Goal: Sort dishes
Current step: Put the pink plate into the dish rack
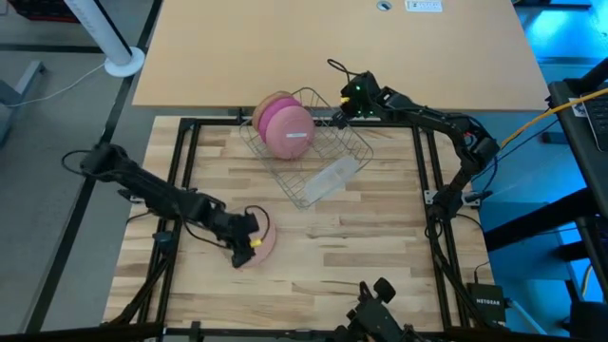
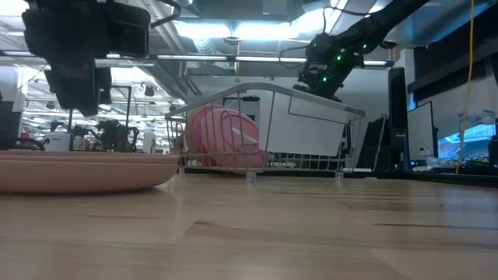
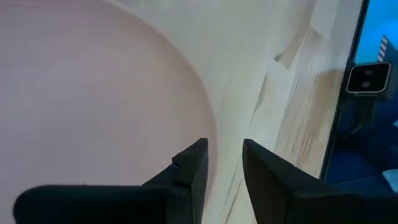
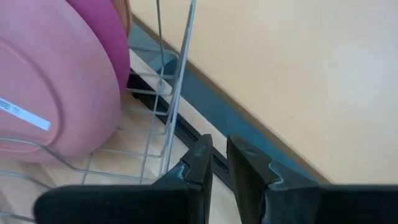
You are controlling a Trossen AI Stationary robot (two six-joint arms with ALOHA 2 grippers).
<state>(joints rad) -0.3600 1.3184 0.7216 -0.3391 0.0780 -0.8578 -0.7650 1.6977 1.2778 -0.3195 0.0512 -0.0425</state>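
Note:
A pale pink plate (image 1: 269,242) (image 2: 78,171) lies flat on the wooden table near the left front. My left gripper (image 1: 253,247) (image 3: 225,155) hangs just above that plate's rim (image 3: 208,124), open by a narrow gap with only bare table showing in it. In the wire rack (image 1: 323,157) at the far middle, a pink plate (image 1: 290,133) (image 4: 50,81), a magenta plate (image 4: 109,31) and a tan-orange plate (image 1: 258,112) stand on edge. My right gripper (image 1: 344,103) (image 4: 219,149) is slightly open beside the rack's far right corner. My right gripper is at the rim of the rack's far right corner (image 2: 327,97), slanting down from the right. I cannot tell whether it touches the wire; nothing shows between its fingers.
A translucent cup (image 1: 332,176) lies on its side at the rack's near right. A black frame (image 1: 180,171) runs along the table's edges. Open wood lies between the rack and the front edge. A tan surface (image 1: 332,47) lies beyond the far edge.

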